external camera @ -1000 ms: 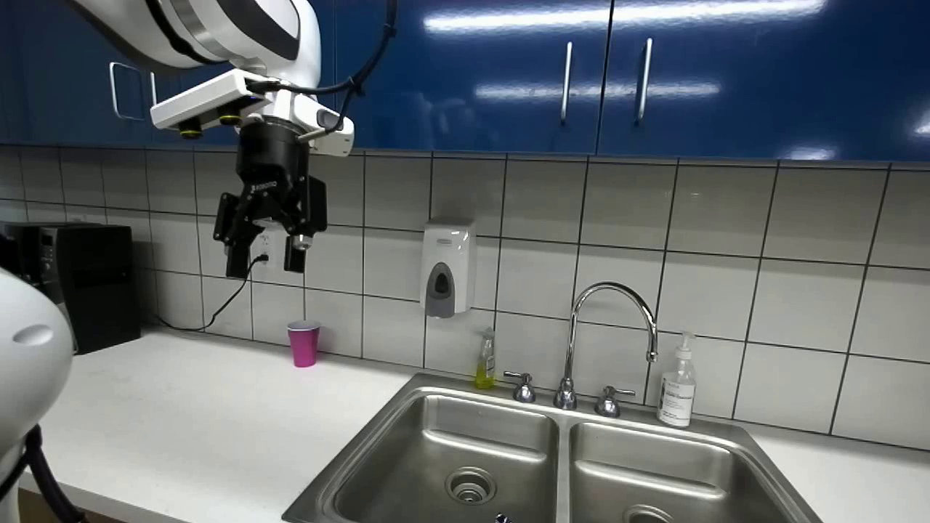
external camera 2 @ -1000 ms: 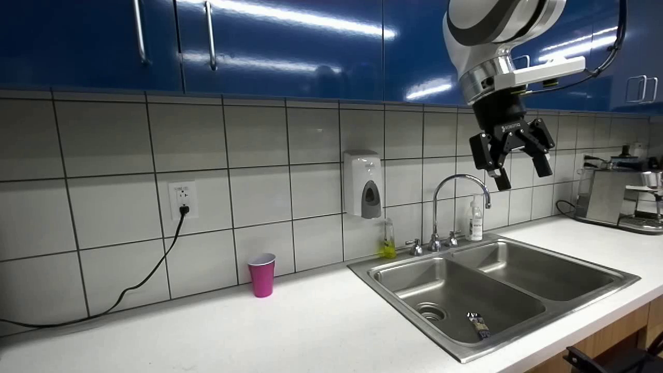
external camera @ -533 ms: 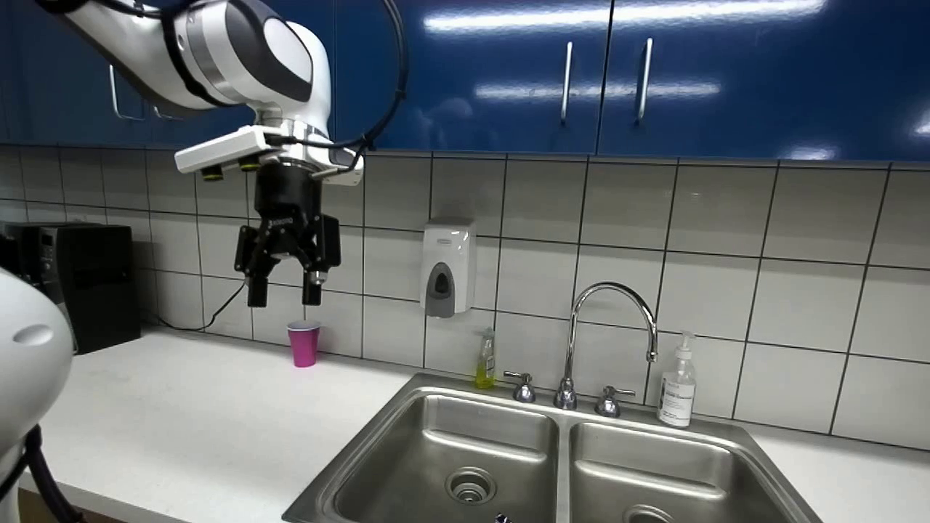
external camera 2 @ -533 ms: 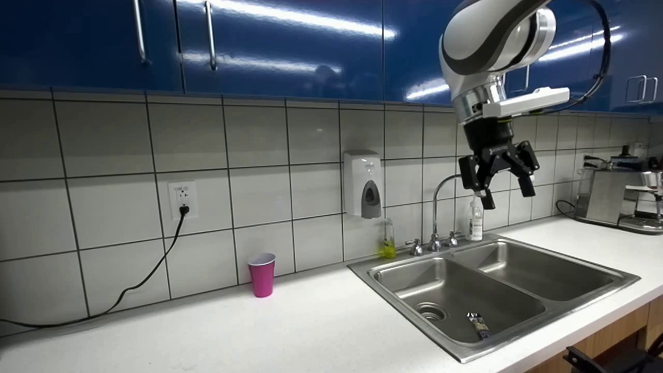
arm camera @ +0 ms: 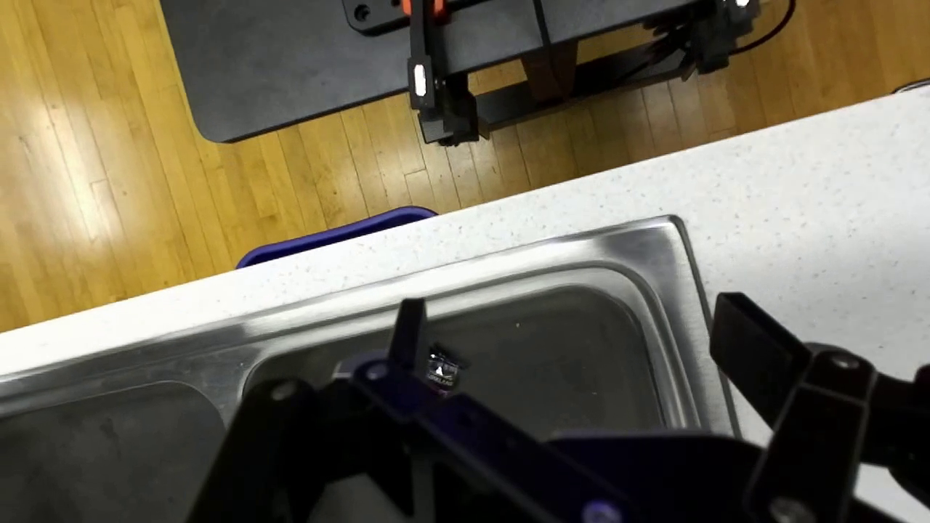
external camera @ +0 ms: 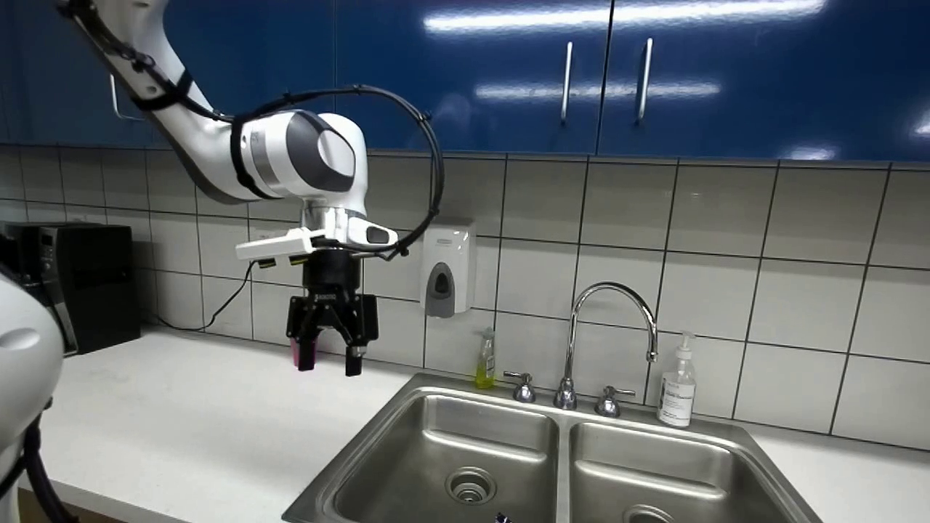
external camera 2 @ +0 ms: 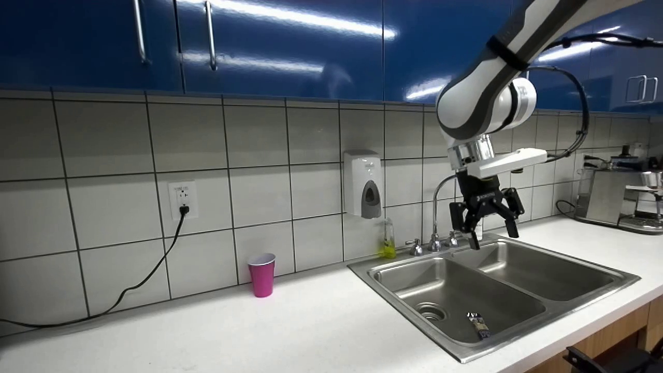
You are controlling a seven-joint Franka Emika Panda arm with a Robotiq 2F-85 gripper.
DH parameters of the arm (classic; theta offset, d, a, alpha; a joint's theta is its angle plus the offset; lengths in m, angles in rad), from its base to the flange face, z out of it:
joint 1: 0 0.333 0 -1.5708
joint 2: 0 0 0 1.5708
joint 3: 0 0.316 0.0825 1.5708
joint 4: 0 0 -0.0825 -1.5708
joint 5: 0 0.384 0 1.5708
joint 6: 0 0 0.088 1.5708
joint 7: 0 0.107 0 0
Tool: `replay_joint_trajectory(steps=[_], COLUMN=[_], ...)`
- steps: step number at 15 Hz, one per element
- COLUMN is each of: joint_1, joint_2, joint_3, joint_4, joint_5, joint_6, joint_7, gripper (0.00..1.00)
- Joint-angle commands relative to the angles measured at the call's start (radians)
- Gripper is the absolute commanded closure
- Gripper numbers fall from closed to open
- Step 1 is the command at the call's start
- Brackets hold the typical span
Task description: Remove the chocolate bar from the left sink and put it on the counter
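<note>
There's the gripper (external camera 2: 493,237), jaws spread wide, well apart from the chocolate bar (external camera 2: 479,326) in the left sink (external camera 2: 497,300)

off-white counter (external camera 2: 217,331), upright pink cup (external camera 2: 262,277), black appliance (external camera: 98,287), metallic coffee machine (external camera 2: 605,194)

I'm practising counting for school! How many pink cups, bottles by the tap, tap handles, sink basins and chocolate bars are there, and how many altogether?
Pink cup: 1
Bottles: 2, the yellow bottle and the white-labelled bottle
Tap handles: 2
Sink basins: 2, the left sink and the right sink
Chocolate bar: 1
Total: 8
</note>
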Motion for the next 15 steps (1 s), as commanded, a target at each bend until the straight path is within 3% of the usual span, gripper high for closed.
replay_joint_trajectory(steps=[1,6,15], joint_1=[-0.056,-0.084,-0.061], joint_2=[0.149,0.335,0.655], joint_3=[-0.024,-0.085,-0.151], joint_4=[0.030,0.075,0.239], joint_5=[-0.076,-0.124,0.023], joint_6=[0.126,0.270,0.411], joint_7=[0.074,0.136,0.070], gripper=[0.00,0.00,0.00])
